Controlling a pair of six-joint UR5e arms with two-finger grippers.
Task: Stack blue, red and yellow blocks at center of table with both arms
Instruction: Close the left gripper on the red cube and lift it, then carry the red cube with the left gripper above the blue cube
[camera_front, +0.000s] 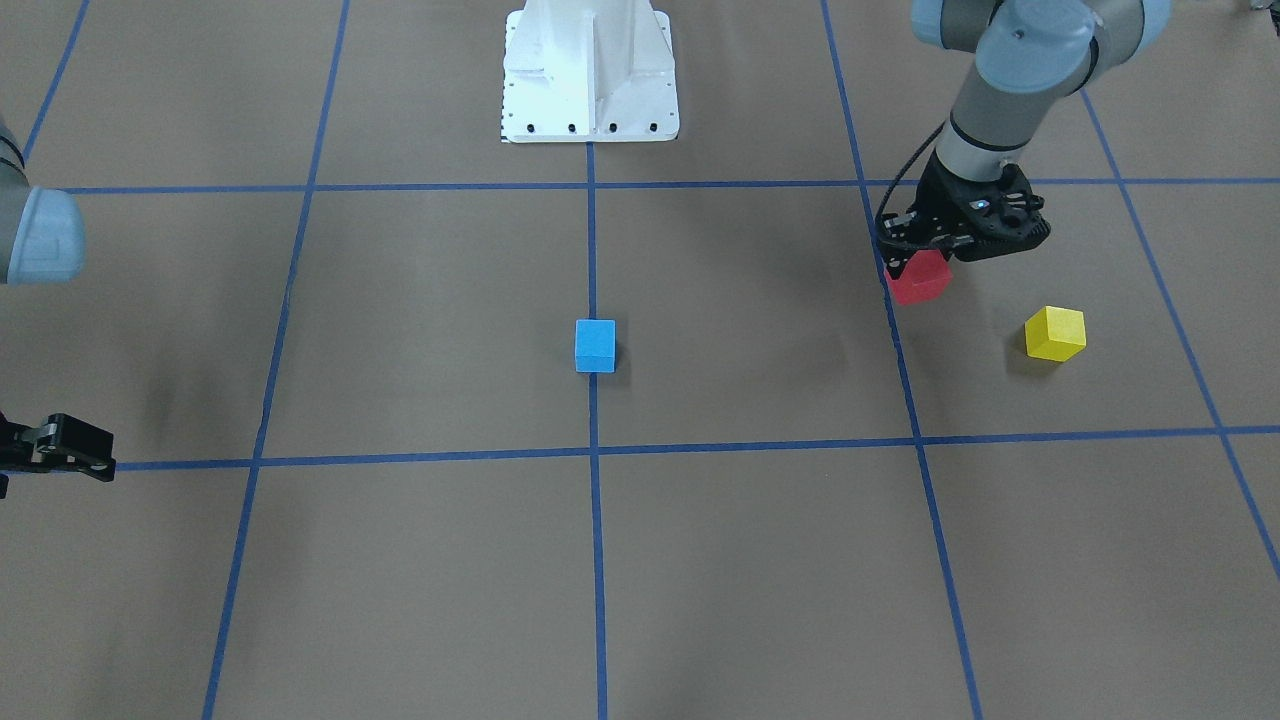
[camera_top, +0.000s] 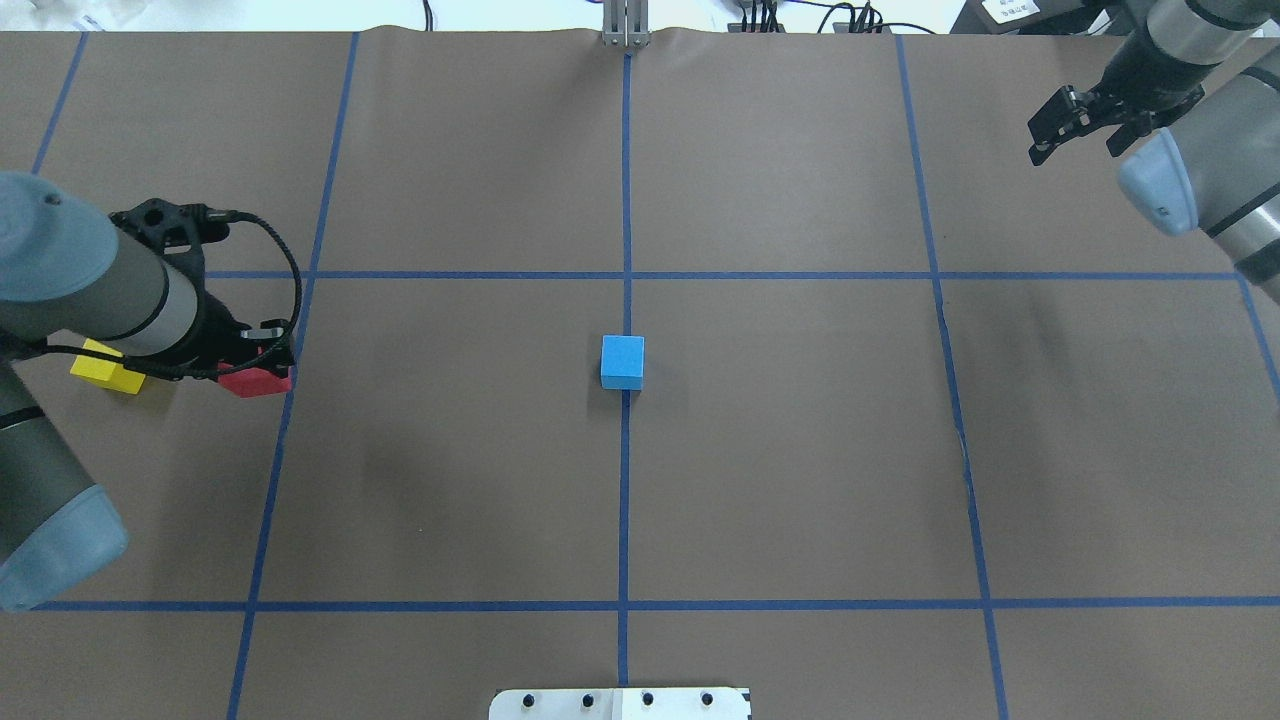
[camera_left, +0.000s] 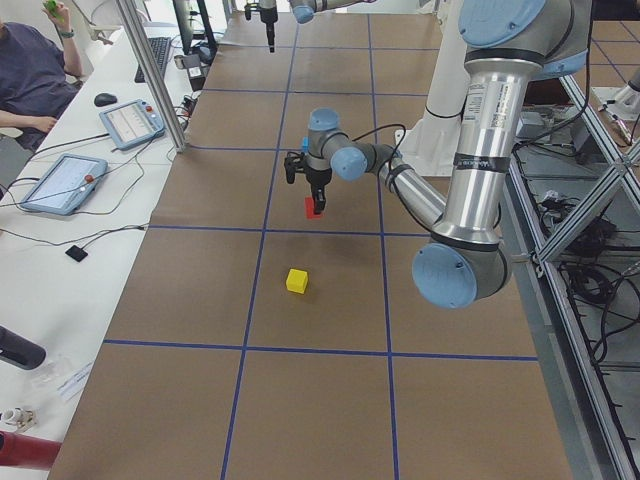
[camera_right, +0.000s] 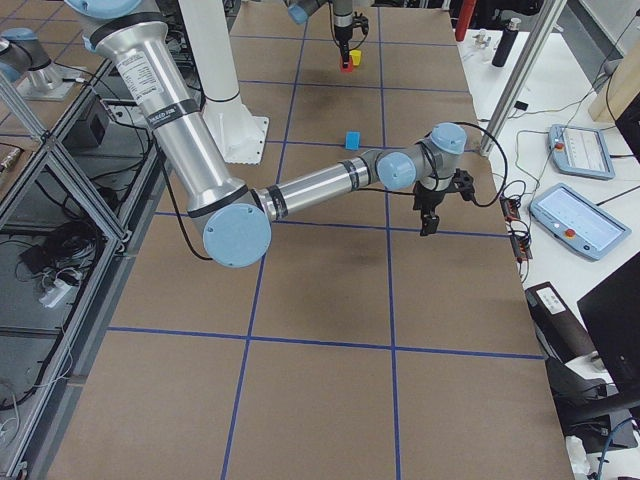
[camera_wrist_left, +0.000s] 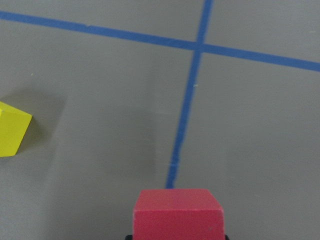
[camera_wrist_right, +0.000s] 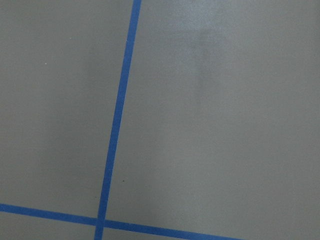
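One yellow block (camera_top: 103, 367) half hidden behind left arm (camera_top: 95, 290), one red block (camera_front: 922, 282) pinched in left gripper (camera_front: 917, 264), one blue block (camera_front: 595, 345) free, right gripper (camera_top: 1075, 135) spread, empty

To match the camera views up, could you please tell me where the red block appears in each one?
Exterior front-facing: red block upper right, in the left gripper.
Overhead exterior: far left, mid-height.
Exterior left: centre, upper half.
Exterior right: tiny, top edge.
Left wrist-mounted: bottom centre.
Right wrist-mounted: not in it.
Shared landmark: the yellow block beside it, in those five views.
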